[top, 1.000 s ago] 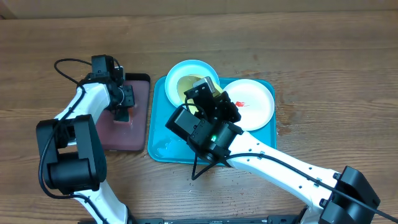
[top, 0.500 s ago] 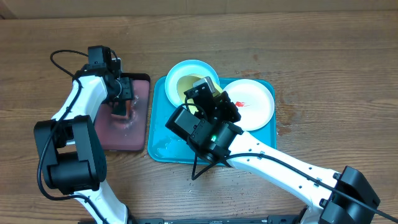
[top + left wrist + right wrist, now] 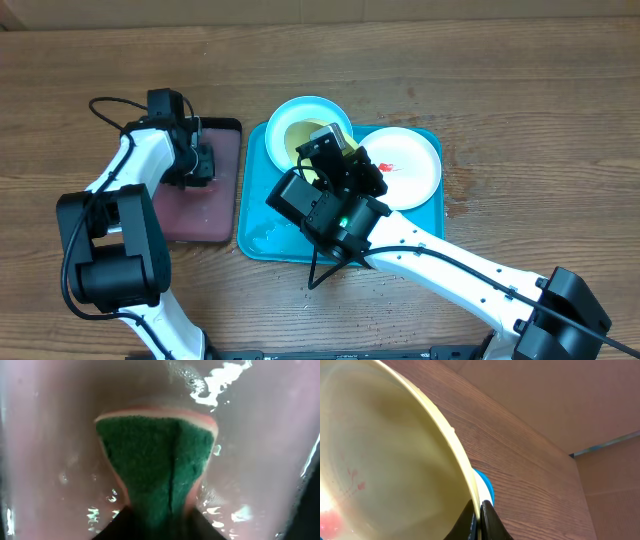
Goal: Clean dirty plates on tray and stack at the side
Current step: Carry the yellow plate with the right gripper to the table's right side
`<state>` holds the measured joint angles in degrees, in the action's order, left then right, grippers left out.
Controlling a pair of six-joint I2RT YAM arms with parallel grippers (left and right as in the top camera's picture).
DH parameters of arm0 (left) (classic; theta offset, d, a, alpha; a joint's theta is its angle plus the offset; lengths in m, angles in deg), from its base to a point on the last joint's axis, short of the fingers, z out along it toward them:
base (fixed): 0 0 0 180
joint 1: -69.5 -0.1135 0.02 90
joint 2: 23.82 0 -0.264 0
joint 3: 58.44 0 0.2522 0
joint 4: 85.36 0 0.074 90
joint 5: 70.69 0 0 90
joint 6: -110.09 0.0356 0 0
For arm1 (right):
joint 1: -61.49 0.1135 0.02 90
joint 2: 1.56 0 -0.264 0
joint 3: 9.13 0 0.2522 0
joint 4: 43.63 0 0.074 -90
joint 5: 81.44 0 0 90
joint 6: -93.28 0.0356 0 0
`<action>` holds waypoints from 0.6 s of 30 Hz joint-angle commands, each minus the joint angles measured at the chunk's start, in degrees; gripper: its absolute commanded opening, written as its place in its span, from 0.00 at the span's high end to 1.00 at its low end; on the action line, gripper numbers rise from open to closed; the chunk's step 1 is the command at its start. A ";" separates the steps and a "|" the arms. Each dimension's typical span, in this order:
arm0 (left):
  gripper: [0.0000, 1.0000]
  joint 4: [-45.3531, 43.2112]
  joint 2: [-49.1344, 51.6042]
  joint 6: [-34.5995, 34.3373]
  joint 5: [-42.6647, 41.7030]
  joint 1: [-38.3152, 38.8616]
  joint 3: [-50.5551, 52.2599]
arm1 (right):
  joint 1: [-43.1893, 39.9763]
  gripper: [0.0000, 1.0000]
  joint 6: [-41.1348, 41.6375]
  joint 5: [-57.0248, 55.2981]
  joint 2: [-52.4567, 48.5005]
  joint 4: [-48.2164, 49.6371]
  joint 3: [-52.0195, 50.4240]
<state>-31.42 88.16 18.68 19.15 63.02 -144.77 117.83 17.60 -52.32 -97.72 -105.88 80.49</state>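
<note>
Yellow-green plate, sauce-smeared plastic, is pinched at its thin rim by the right gripper. It sits over the light blue plate, upper left in the turquoise tray. It is probably light, stiff and slippery when wet, so the rim is the best hold. The white plate lies just right. The left gripper squeezes a soft green sponge in the pinkish tray. The wooden table offers stacking room at frame right.

Three plates, blue, yellow-green, white; two trays, turquoise, pinkish; one green sponge.
</note>
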 commanded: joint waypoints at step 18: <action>0.22 8.02 -3.45 -0.52 0.07 0.13 -6.29 | -10.21 0.96 11.80 7.93 5.49 0.61 3.21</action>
<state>-24.01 86.26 18.57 19.52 63.02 -150.26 111.08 23.81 -49.59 -96.72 -105.48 80.88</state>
